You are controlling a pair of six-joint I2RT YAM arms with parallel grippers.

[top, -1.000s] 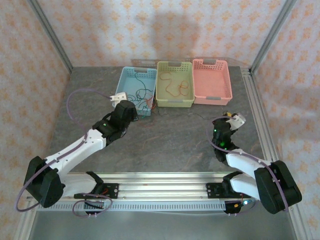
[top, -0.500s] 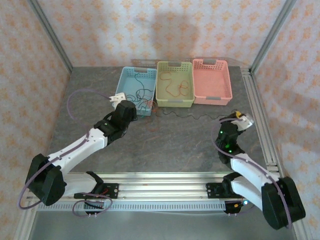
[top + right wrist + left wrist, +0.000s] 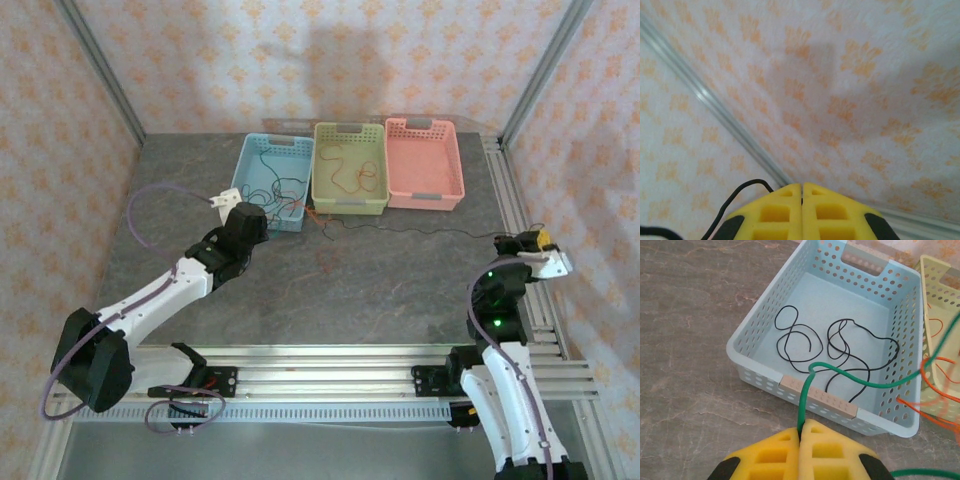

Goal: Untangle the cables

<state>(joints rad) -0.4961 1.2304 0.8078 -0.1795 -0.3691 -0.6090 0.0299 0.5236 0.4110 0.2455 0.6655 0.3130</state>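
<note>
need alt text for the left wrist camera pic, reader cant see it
The left pincer is shut on a green cable that arcs over the near rim of a light blue basket and off to the right. Loops of black cable lie in the basket; orange cable trails by its right wall.

Right arm: swung out to the right. A second ago the right end effector (image 3: 540, 243) hung over the right-centre of the table (image 3: 350, 290). Half a second ago it was a little further right. It is now above the side rail (image 3: 515, 205) at the table's edge, with the forearm near upright in the overhead view.

Black cable (image 3: 420, 232): went with it. It was a short wavy run in front of the green basket (image 3: 350, 206). It is now drawn long and nearly straight across to the right end effector.

Left arm: wrist edged slightly left.
</note>
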